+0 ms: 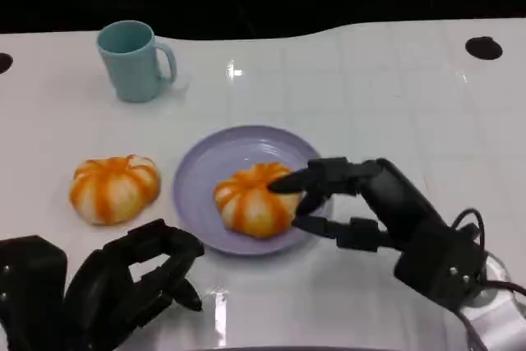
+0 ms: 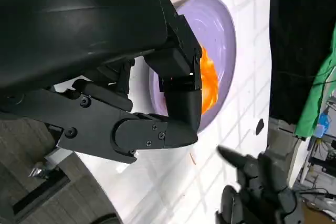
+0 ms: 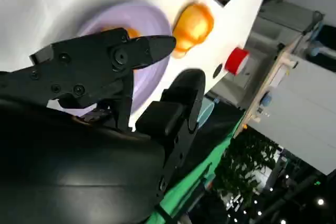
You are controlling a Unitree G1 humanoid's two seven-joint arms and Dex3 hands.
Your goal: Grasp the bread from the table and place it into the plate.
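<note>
One orange-and-white striped bread (image 1: 251,200) lies in the lilac plate (image 1: 205,162) at the table's middle. My right hand (image 1: 362,203) reaches in from the right with its fingers spread. The upper fingertips (image 1: 288,182) hover over the bread's top right edge, while the lower one lies over the plate's rim beside it. In the right wrist view the plate (image 3: 144,14) shows through the gap between the fingers (image 3: 152,45), and a sliver of bread (image 3: 132,32) sits behind them. A second bread (image 1: 113,188) rests on the table left of the plate. My left hand (image 1: 136,281) sits curled and holding nothing at the front left.
A teal mug (image 1: 131,61) stands at the back left. The left wrist view shows the plate (image 2: 220,30) with the bread (image 2: 208,77) past my curled fingers. At the table's edge stands a red knob (image 3: 237,60). Dark round holes mark the table's far corners.
</note>
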